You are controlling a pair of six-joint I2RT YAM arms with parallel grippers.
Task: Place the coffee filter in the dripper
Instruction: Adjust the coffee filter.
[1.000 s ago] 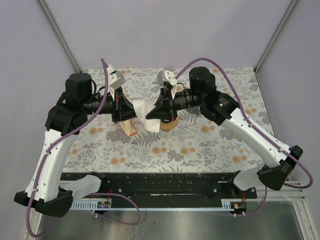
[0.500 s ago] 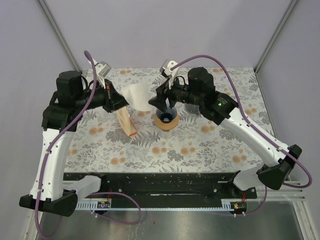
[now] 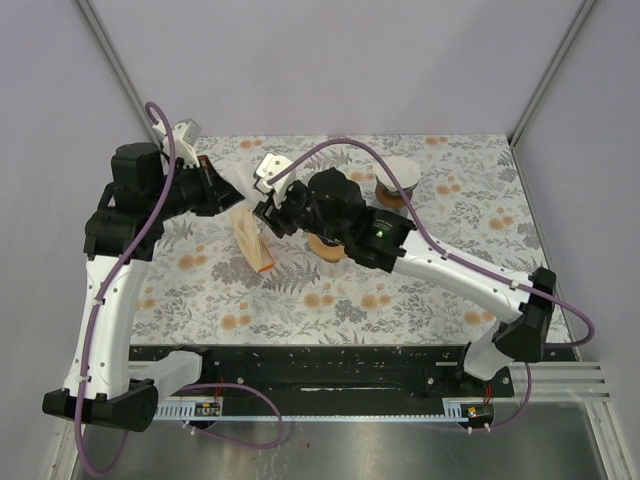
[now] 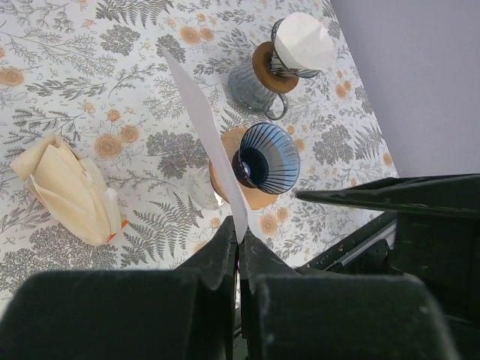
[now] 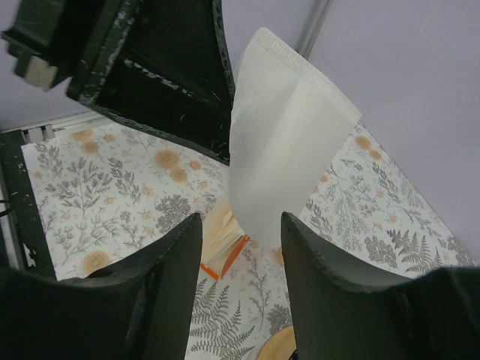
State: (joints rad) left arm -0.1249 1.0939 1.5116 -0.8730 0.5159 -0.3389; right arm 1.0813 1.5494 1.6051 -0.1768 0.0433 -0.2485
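Observation:
The white coffee filter (image 4: 208, 139) shows edge-on in the left wrist view, and my left gripper (image 4: 240, 241) is shut on its lower corner. Below it stands the blue striped dripper (image 4: 267, 160) on a wooden ring, with nothing in it. In the right wrist view the filter (image 5: 289, 142) hangs in front of my right gripper (image 5: 241, 221). Its jaws stand open on either side of the filter's lower end and do not touch it. From above, the right arm covers most of the dripper (image 3: 325, 248), and my left gripper (image 3: 232, 195) faces my right gripper (image 3: 264, 212).
A tan pack of filters (image 4: 67, 191) with an orange edge lies left of the dripper. A second dripper (image 4: 300, 45) lined with a filter sits on a grey mug at the back. The right arm (image 3: 440, 265) stretches across the table's middle.
My right arm has swung left over the dripper toward the left gripper, and its jaws have opened. My left gripper has pulled back left with the filter.

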